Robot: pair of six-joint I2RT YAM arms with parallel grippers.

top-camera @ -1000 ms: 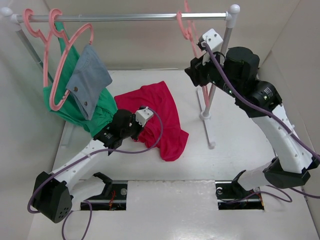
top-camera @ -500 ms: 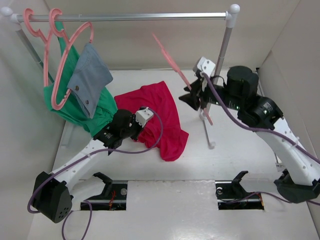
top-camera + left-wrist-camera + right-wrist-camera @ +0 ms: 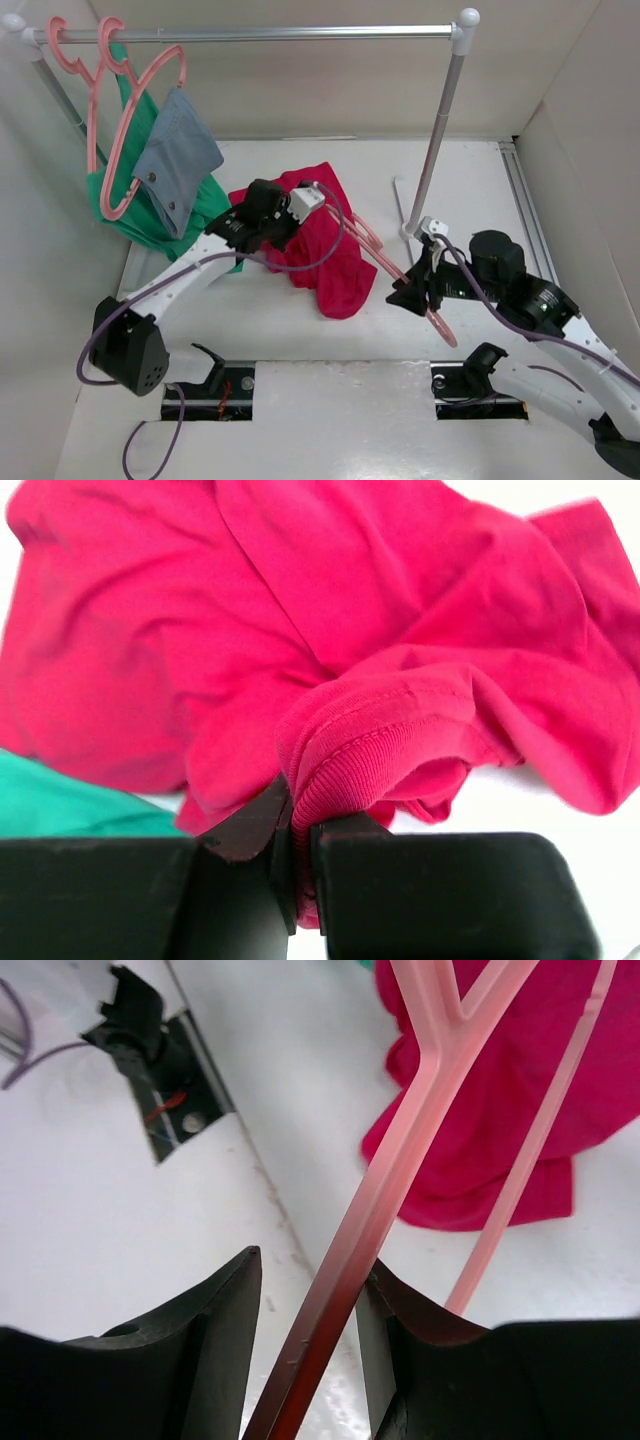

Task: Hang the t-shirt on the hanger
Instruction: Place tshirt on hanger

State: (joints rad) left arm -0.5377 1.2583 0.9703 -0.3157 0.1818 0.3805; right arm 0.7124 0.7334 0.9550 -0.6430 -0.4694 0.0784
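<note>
The crimson t-shirt (image 3: 335, 265) lies crumpled mid-table. My left gripper (image 3: 298, 215) is over its upper part and is shut on the shirt's ribbed collar edge, seen up close in the left wrist view (image 3: 300, 810), where the shirt's body (image 3: 350, 610) spreads out beyond the jaws. The pink hanger (image 3: 385, 258) slants from the shirt's right edge down toward the near side. My right gripper (image 3: 405, 295) holds it by one bar. In the right wrist view the hanger (image 3: 400, 1150) runs diagonally between the right gripper's (image 3: 312, 1265) jaws, with the t-shirt (image 3: 500, 1110) behind it.
A clothes rail (image 3: 250, 33) spans the back on a right post (image 3: 435, 130) with a foot (image 3: 405, 215) on the table. At the left hang other pink hangers (image 3: 120, 120) bearing a green garment (image 3: 190, 225) and a grey-blue cloth (image 3: 178, 160). Walls enclose the sides.
My right arm took the hanger off the rail's right end and swung it down beside the t-shirt. My left gripper moved slightly toward the back of the table, the shirt staying about where it was.
</note>
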